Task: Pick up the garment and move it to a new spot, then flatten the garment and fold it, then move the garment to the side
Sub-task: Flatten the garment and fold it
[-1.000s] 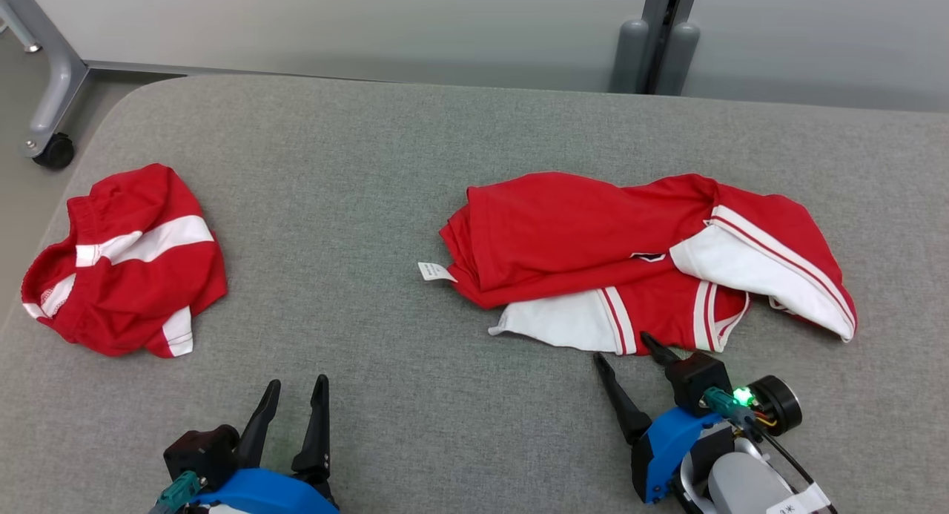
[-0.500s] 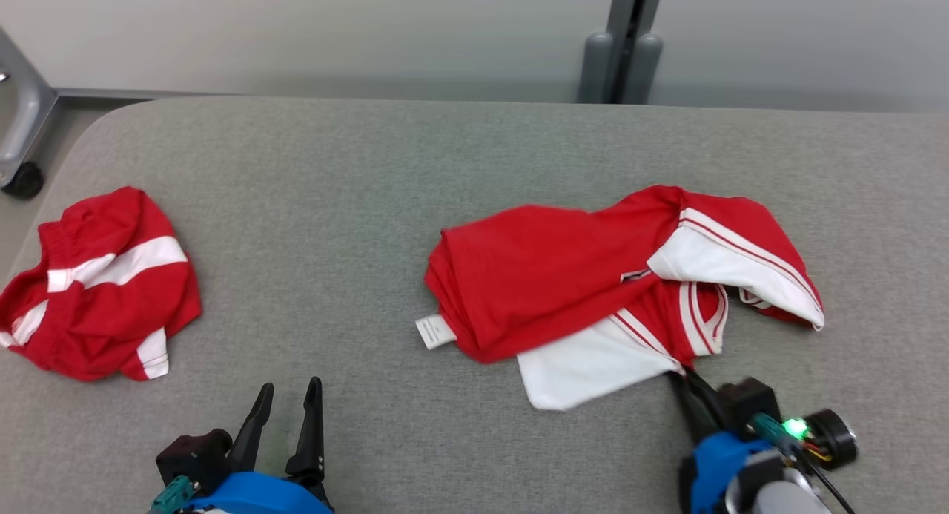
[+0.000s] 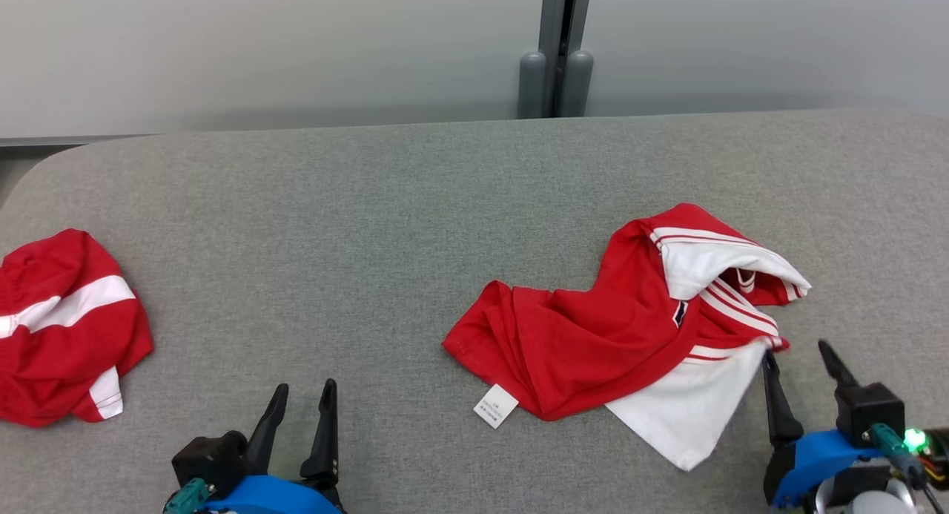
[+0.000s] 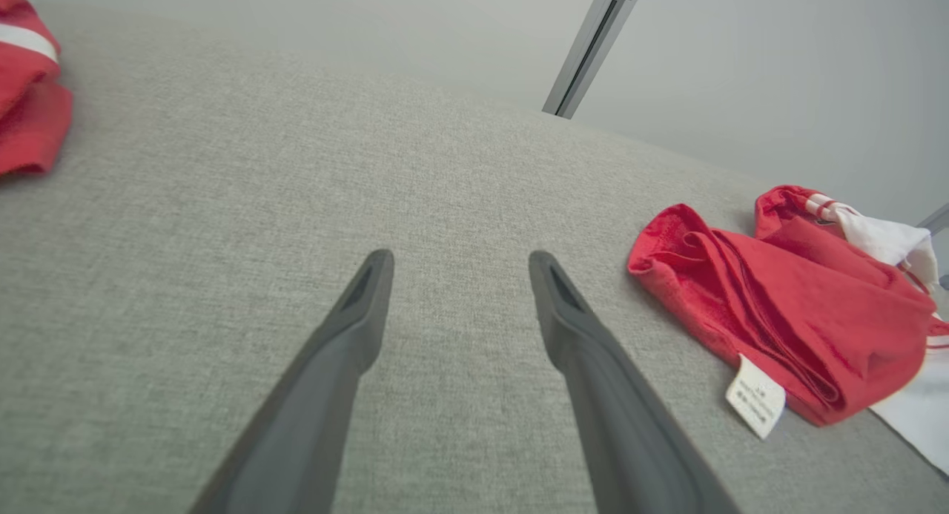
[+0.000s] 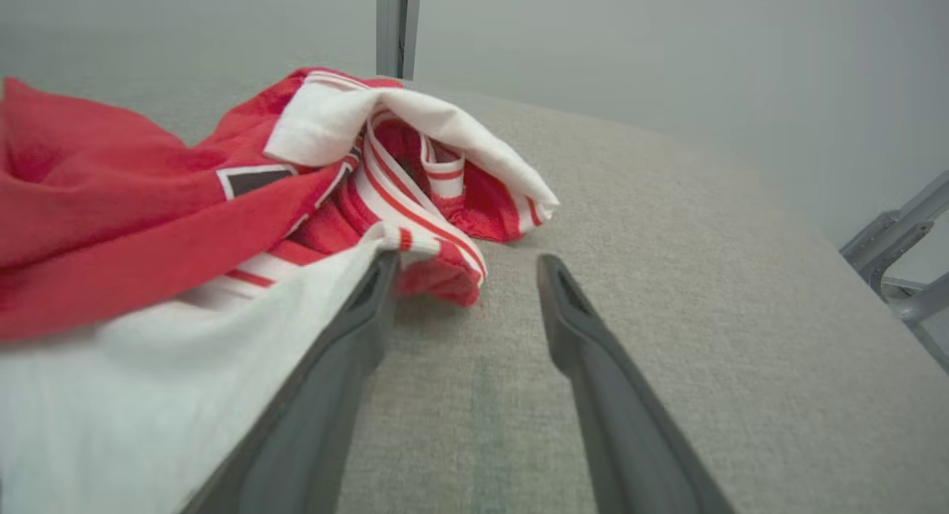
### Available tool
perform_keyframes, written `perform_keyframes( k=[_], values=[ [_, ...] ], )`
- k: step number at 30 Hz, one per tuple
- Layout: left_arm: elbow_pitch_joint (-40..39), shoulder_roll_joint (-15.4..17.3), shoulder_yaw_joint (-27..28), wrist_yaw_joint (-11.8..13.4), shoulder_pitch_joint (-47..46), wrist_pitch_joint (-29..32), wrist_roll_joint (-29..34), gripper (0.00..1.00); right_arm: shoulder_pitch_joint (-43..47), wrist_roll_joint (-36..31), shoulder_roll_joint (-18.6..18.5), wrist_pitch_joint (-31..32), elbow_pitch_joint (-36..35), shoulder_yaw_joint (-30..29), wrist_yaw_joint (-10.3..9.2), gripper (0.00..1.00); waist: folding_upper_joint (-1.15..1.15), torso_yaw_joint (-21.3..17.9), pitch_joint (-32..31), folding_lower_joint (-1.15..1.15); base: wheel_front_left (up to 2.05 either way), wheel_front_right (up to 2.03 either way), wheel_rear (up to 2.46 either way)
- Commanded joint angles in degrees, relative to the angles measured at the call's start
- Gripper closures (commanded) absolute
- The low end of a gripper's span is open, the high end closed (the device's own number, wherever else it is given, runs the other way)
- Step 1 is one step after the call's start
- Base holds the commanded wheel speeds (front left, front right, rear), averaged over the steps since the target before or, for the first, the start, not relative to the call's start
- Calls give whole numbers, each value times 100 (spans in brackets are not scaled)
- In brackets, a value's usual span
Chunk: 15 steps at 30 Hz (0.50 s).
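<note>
The garment (image 3: 593, 343) is a red shirt with white panels and stripes, lying crumpled right of centre on the grey table (image 3: 385, 225). Its white care label (image 3: 496, 406) sticks out at the front left. My right gripper (image 3: 797, 354) stands open at the garment's right front edge; in the right wrist view the left finger (image 5: 348, 328) touches the white cloth (image 5: 148, 380), with bare table between the jaws. At the lower left my left gripper (image 3: 302, 395) is open over bare table, and its wrist view shows the garment (image 4: 786, 306) off to the right.
A second red and white garment (image 3: 63, 328) lies bunched at the table's left edge, also seen as a red piece of cloth (image 4: 26, 91) in the left wrist view. A grey post (image 3: 556, 61) stands behind the table. A metal frame (image 5: 890, 239) stands past the table's right edge.
The right gripper shut on the garment's near edge, dragged it toward me and rightward, then opened and let go. The head camera also turned right. The left gripper stayed open but moved a little.
</note>
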Motion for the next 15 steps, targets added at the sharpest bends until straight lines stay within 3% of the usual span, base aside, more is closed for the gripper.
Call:
perform_keyframes(
  k=[1, 8, 15],
  values=[
    [-39, -2, -41, -8, -25, -14, 14, 0, -8, 73, 33, -2, -147, 1, -2, 0, 0, -13, 10, 0, 0, 0, 0],
    [-393, 54, -534, -8, -255, -14, 49, 0, 99, 978, 90, -3, -1358, 552, -2, 0, 0, -85, 100, 0, 0, 0, 0],
    [-813, 292, -2043, -8, -769, -14, -308, 0, 137, 1506, 91, -3, -1435, 1172, -2, 0, 0, -212, 283, 0, 0, 0, 0]
  ],
)
